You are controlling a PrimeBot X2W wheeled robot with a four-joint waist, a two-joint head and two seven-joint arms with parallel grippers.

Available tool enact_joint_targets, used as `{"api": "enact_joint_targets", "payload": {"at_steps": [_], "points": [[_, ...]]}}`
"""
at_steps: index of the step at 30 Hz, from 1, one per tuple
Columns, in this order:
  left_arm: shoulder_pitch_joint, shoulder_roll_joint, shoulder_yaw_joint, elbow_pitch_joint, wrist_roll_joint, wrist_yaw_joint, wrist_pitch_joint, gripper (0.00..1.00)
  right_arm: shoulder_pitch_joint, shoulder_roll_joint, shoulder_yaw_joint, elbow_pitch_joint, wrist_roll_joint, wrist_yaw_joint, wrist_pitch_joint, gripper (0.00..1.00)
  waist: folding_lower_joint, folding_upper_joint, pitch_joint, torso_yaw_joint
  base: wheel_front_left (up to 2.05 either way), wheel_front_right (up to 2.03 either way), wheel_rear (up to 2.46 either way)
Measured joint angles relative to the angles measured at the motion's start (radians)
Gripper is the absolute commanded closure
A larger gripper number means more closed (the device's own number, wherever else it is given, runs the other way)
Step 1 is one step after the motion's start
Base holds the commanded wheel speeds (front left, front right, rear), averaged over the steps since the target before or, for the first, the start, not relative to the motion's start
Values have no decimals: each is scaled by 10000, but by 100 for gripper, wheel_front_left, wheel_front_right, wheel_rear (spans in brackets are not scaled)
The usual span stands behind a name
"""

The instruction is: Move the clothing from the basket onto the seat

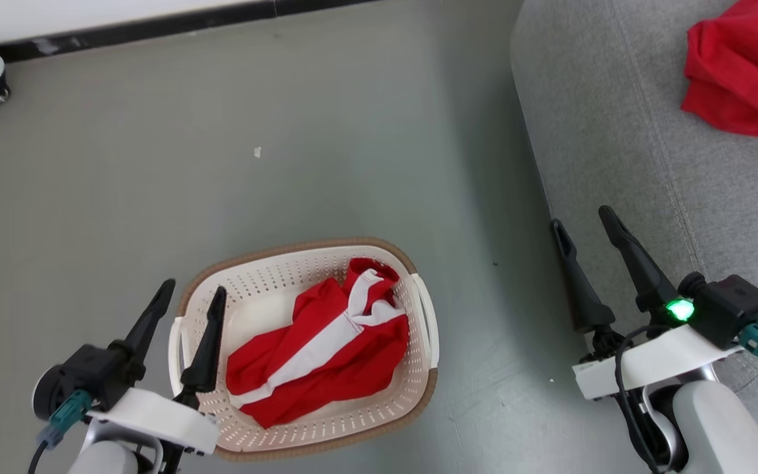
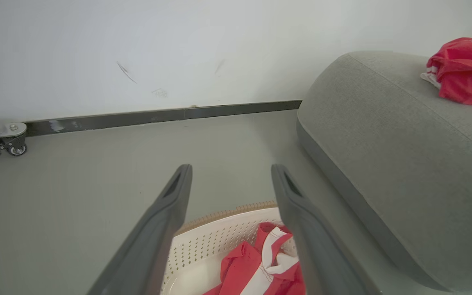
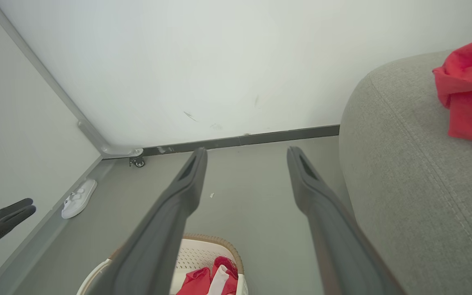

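Shorts (image 1: 326, 349), red with a broad white stripe, lie bunched in the basket (image 1: 353, 428), just to the right of the left fingers (image 1: 206, 349). Those fingers stand apart with nothing between them. In the head view the inner one crosses the basket's left rim while the outer one is over the floor (image 1: 287, 145). In the left wrist view, the basket's far end and the crumpled shorts sit low between the two fingers, beneath them rather than in their grasp. The right fingers (image 1: 635, 263) are likewise spread wide and hold nothing. They hang over the floor, well to the right of the basket, and in the head view the outer finger shows against the rounded edge of the sofa (image 1: 616, 131). The jersey (image 1: 741, 79), red with a scrap of white-and-black lettering, rests crumpled on the sofa cushion, beyond the right fingers' tips and off to their right, well apart from them. Ahead of both pairs runs a pale wall (image 2: 219, 49) with a dark baseboard (image 2: 158, 115). In the right wrist view a white slipper (image 3: 78, 198) lies on the floor to the left of the right fingers, near the wall.
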Motion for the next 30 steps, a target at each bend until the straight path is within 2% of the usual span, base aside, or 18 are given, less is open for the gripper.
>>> {"api": "enact_joint_targets", "payload": {"at_steps": [18, 30], "points": [[-996, 178, -857, 596, 65, -56, 0, 0, -814, 113, 13, -236, -4, 0, -2, 0, 0, 0, 1224, -259, 0, 0, 0], [-2006, 244, -1758, 1223, 307, -115, 150, 0, -1677, 151, -249, -604, -4, 0, -75, 0, 0, 0, 2082, -371, 0, 0, 0]]}}
